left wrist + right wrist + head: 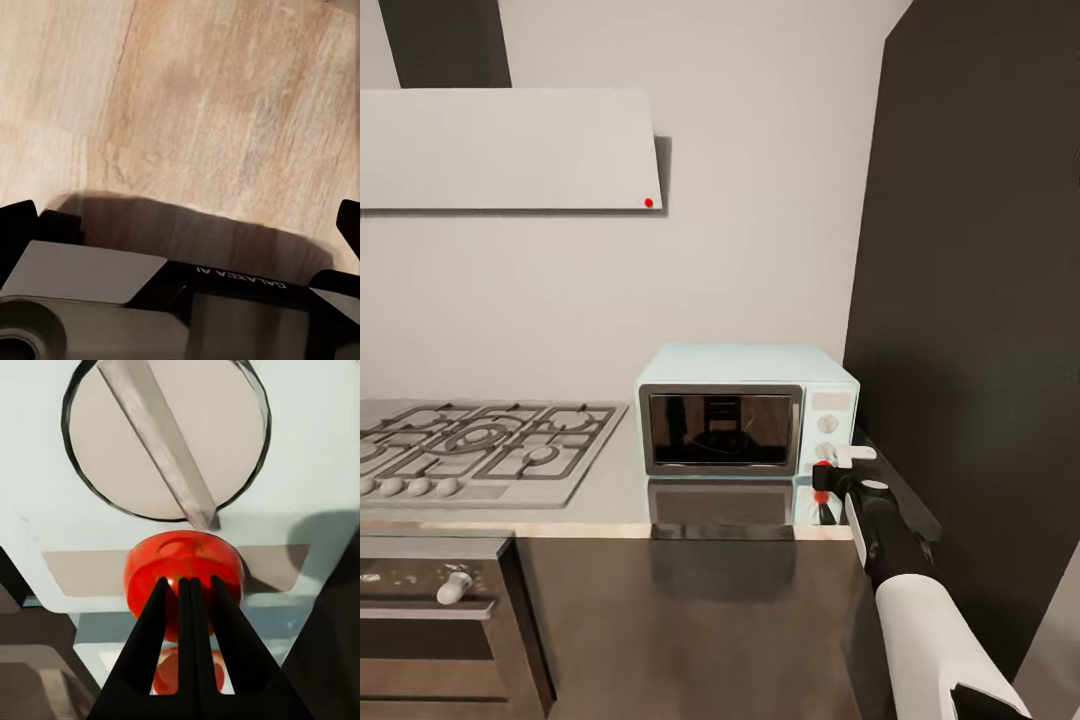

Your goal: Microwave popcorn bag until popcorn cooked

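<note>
With its door shut, the microwave (745,420) is sitting on the tabletop (610,500) while the right pincer (186,592), fingers pressed together, is touching the red button (184,568), likely starting the heat.

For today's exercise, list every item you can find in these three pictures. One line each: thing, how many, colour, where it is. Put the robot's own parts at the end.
microwave: one, pale blue with a dark glass door that looks shut, on the countertop against the wall.
knobs: two on its panel, white, right of the door; one fills the right wrist view.
round light: one, red, below the knobs.
countertop: one, grey metallic, under the microwave.
gas hob: one, grey, left of the microwave.
hood: one, white with a red dot, above the hob.
oven: one, dark, below the hob.
tall cabinet: one, dark, right of the microwave.
wood floor: light, in the left wrist view.
right claw: black, fingers together, tips at the red light.
</note>
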Controlling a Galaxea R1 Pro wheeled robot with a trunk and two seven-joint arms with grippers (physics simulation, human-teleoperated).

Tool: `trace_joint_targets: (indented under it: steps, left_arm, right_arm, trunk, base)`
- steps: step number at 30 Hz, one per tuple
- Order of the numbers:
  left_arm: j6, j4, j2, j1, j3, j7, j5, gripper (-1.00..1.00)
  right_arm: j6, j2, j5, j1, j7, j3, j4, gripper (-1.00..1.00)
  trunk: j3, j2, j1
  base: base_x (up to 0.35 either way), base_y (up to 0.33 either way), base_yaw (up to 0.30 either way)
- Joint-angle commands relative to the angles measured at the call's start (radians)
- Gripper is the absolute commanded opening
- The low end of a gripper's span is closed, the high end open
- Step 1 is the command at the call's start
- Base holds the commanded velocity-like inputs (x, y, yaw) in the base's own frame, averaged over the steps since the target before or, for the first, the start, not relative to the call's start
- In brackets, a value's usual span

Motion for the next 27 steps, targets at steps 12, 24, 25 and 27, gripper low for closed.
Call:
trace_joint_targets:
  steps: [12, 24, 25, 27]
  left_arm:
    - [-0.005, 0.001, 0.000, -0.001, -0.009, 0.000, 0.009, 1.00]
    - [-0.004, 0.001, -0.006, -0.001, -0.010, 0.000, 0.007, 1.00]
    - [-0.004, 0.001, -0.006, -0.001, -0.010, 0.000, 0.007, 1.00]
    - [-0.004, 0.001, -0.006, -0.001, -0.010, 0.000, 0.007, 1.00]
  right_arm:
    - [0.001, -0.004, 0.014, -0.014, 0.010, -0.007, 0.028, -1.00]
    - [0.005, -0.005, 0.018, -0.014, 0.012, -0.007, 0.028, -1.00]
    - [0.007, -0.006, 0.019, -0.014, 0.012, -0.007, 0.028, -1.00]
    - [0.010, -0.005, 0.021, -0.014, 0.013, -0.007, 0.022, -1.00]
  trunk:
    - [-0.001, 0.000, 0.012]
    - [-0.001, 0.000, 0.012]
    - [-0.001, 0.000, 0.012]
    - [-0.001, 0.000, 0.012]
  base:
    - [0.078, 0.000, 0.000]
    - [-0.315, 0.000, 0.000]
    - [-0.346, 0.000, 0.000]
    - [-0.346, 0.000, 0.000]
